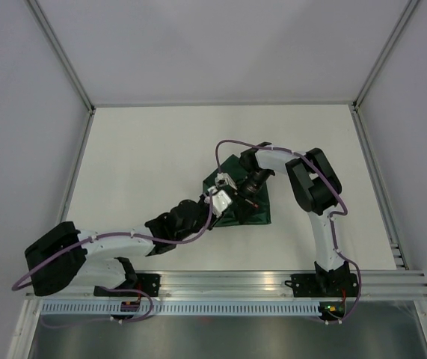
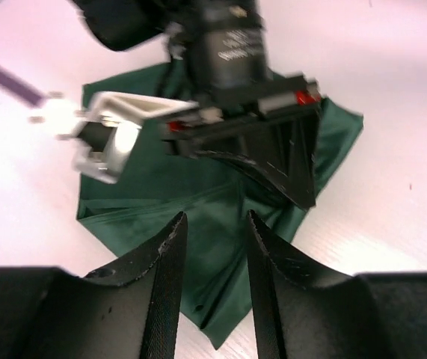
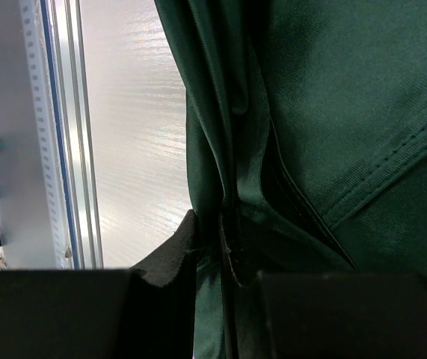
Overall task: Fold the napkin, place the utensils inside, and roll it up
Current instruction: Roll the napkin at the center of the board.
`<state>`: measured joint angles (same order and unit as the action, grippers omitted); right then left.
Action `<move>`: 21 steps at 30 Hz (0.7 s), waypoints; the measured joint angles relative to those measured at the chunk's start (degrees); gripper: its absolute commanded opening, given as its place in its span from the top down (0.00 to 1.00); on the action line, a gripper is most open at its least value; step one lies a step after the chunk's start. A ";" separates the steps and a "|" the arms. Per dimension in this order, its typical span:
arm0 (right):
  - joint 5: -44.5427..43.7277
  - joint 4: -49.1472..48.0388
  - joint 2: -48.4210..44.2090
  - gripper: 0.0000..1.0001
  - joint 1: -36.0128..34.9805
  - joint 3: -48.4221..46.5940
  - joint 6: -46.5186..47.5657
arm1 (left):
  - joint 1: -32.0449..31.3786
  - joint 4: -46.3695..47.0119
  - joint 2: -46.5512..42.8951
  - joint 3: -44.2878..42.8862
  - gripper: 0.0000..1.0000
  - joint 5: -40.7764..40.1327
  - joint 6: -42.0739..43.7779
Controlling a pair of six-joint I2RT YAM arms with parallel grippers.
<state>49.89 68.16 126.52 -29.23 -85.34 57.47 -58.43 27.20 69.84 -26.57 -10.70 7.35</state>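
Note:
The dark green napkin (image 1: 256,212) lies crumpled on the white table, partly lifted into folds. My right gripper (image 3: 219,241) is shut on a bunched fold of the napkin (image 3: 333,112), its hem running across the right of the right wrist view. In the left wrist view the right gripper's black fingers (image 2: 288,161) come down onto the cloth from above. My left gripper (image 2: 215,218) hovers just to the left of it with its jaws apart, and the napkin (image 2: 142,198) lies below and beyond them, not clamped. No utensils are in view.
The aluminium rail (image 1: 235,280) runs along the near table edge, also seen as the rail (image 3: 63,149) left of the cloth. Both arms crowd over the napkin at mid-table. White walls and frame posts (image 1: 63,56) enclose the table.

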 measured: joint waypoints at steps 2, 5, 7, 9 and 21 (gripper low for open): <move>0.00 0.26 0.15 0.90 0.02 -0.11 -0.20 | -3.17 0.00 3.58 -0.59 0.55 -1.55 3.87; -0.02 0.63 0.48 0.91 0.20 -0.50 -0.39 | -6.51 -0.09 8.44 -1.42 0.52 -2.69 8.41; 0.02 0.96 0.76 0.91 0.26 -0.83 -0.63 | -8.28 -0.07 11.26 -2.12 0.49 -2.86 11.13; 0.04 1.25 0.96 0.91 0.26 -1.05 -0.72 | -9.35 0.00 13.44 -2.75 0.48 -2.91 13.11; 0.33 2.36 1.90 0.91 0.52 -1.92 -0.96 | -10.38 3.89 23.85 -5.09 0.43 -2.99 20.50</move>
<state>50.22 70.52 128.42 -28.71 -87.26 56.51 -68.82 31.09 93.69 -31.66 -13.69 27.86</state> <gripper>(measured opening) 0.188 0.563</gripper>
